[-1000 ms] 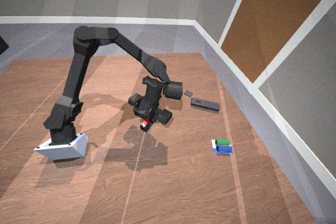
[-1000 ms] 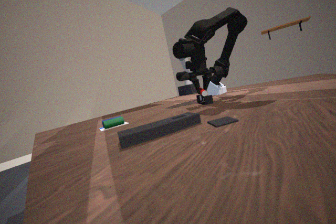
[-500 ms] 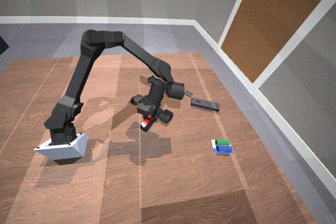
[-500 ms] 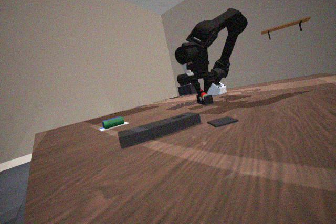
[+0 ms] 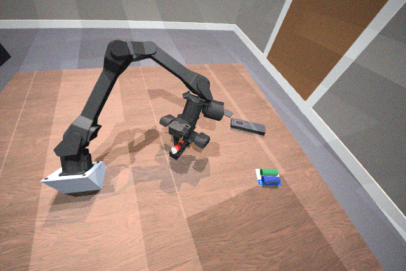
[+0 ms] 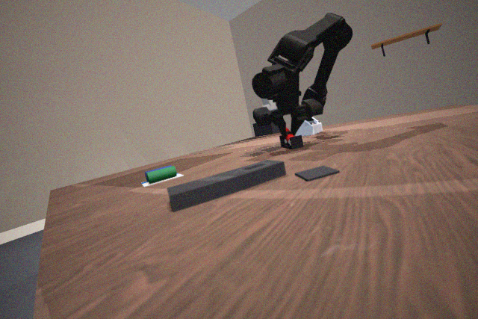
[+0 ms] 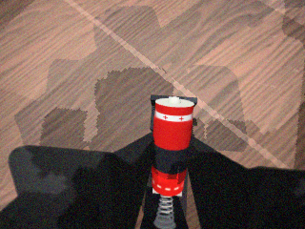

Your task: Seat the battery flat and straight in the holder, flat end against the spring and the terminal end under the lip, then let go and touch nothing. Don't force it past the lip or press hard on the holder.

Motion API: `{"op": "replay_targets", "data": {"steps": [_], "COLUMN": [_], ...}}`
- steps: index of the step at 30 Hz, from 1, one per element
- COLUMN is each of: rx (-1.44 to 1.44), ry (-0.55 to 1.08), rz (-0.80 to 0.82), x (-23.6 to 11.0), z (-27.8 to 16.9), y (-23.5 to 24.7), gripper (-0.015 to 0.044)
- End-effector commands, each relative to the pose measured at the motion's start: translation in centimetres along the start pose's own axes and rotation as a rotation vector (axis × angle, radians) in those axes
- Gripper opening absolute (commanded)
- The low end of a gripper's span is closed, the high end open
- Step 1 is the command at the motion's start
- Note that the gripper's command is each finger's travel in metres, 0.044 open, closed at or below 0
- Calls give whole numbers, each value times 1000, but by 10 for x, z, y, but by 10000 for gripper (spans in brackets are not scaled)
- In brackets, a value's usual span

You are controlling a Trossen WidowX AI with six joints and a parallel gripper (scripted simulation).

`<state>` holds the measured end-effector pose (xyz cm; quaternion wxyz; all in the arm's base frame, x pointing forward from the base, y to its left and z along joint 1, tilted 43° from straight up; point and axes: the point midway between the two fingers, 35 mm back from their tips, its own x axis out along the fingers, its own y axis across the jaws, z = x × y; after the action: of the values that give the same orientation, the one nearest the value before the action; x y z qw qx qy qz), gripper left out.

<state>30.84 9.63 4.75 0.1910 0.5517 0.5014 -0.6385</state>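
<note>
My gripper (image 5: 179,143) (image 6: 287,134) (image 7: 170,139) is shut on a red battery (image 5: 177,146) (image 6: 288,137) (image 7: 172,128) with a white terminal end. It holds the battery low, right at the small black holder (image 5: 174,155) (image 6: 296,142) (image 7: 155,98) on the wooden table. In the wrist view the battery runs along the holder's length. Its white terminal end is at the holder's far wall and its flat end is near the grey spring (image 7: 165,211). I cannot tell whether the battery rests in the holder.
A long dark grey box (image 5: 247,125) (image 6: 225,184) and a thin dark plate (image 5: 228,112) (image 6: 316,172) lie beyond the holder. A green cylinder (image 5: 269,172) (image 6: 160,173) and a blue cylinder (image 5: 271,179) lie on a white card toward the table's edge.
</note>
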Motion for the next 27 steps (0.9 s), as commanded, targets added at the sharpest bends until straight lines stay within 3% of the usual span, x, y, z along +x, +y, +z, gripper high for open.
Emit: {"op": "replay_targets", "data": {"steps": [1, 27], "rx": [2, 1], "ry": [-12, -14], "rz": [-1, -2], "x": [1, -7], "z": [-3, -20], "y": [0, 0], "gripper": [82, 82]}}
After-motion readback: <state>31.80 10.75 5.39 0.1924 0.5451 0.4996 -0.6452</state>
